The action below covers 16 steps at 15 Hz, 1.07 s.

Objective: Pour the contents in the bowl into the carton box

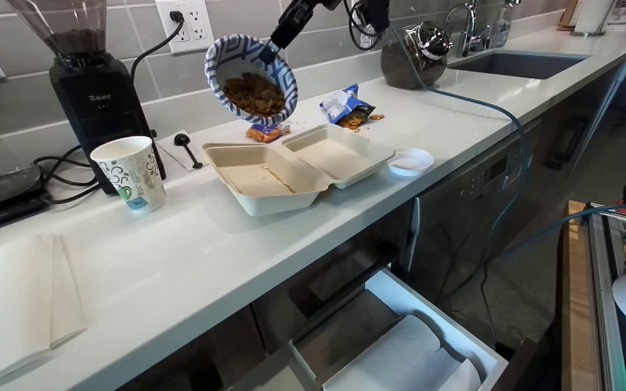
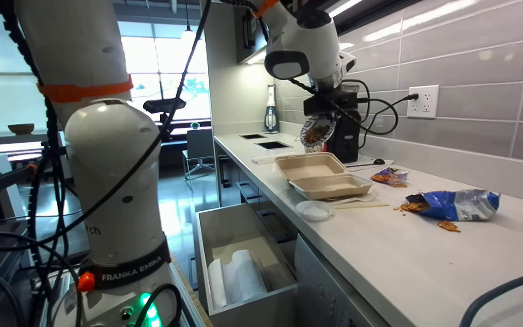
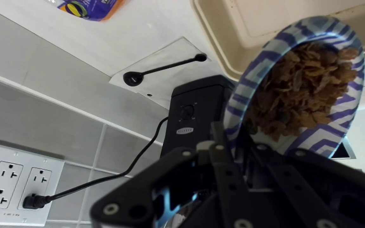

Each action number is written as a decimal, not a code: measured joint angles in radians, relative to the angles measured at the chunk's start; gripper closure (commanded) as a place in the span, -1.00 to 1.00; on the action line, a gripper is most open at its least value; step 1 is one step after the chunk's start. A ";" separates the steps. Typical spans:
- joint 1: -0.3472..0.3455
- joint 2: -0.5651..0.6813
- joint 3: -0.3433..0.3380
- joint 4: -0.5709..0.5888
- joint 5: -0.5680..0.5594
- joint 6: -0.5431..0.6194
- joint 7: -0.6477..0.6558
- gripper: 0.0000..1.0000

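My gripper (image 1: 268,53) is shut on the rim of the blue-and-white bowl (image 1: 237,48) and holds it in the air. The bowl is tilted well over, its mouth facing outward and down. The brownish contents (image 1: 254,95) lie against its lower side. The bowl (image 3: 249,80), the contents (image 3: 303,88) and the gripper (image 3: 233,134) also show in the wrist view. The beige carton box (image 1: 269,203) lies open on the counter, below the bowl. No heap of contents shows in it, only brownish marks along creases. The carton box (image 2: 329,193) stands beyond the white disc in an exterior view.
A paper cup (image 1: 131,174) and a black coffee grinder (image 1: 98,103) stand near the bowl. A black spoon (image 3: 166,66), snack packets (image 2: 463,204) (image 2: 391,177) and a white disc (image 2: 314,210) lie around the box. A drawer (image 2: 243,299) is open below the counter.
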 measured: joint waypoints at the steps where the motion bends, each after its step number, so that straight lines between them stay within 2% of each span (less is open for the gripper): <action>1: 0.000 0.000 0.000 -0.002 0.005 0.000 -0.006 0.78; 4: -0.001 0.004 0.000 -0.015 -0.006 0.000 0.001 0.78; 5: -0.001 0.005 0.000 -0.016 -0.007 0.000 0.002 0.94; 8: -0.001 0.005 0.000 -0.014 -0.004 0.000 -0.003 0.94; 16: 0.021 -0.005 0.003 0.021 0.128 0.000 -0.220 0.94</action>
